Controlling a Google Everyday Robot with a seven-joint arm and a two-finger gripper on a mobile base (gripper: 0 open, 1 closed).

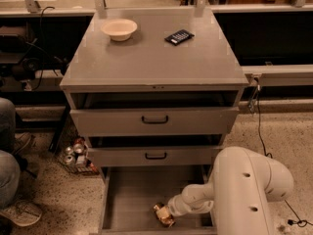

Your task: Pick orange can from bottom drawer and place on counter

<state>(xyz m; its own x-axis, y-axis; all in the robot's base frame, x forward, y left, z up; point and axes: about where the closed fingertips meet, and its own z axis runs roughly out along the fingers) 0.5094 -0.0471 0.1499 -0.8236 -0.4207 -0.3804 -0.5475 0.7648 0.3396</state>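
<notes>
The orange can [164, 215] lies near the front of the open bottom drawer [129, 195], on its grey floor. My gripper [168, 212] is down inside the drawer at the end of my white arm, its fingers closing around the can. The arm reaches in from the lower right and hides the drawer's right part. The counter [151, 58] is the flat grey top of the cabinet above.
A cream bowl [119, 29] and a black remote-like device [179, 36] sit on the counter. Two upper drawers with black handles [154, 120] stand slightly open. Red-and-silver cans [74, 153] cluster on the floor left of the cabinet. A person's legs [10, 170] are at far left.
</notes>
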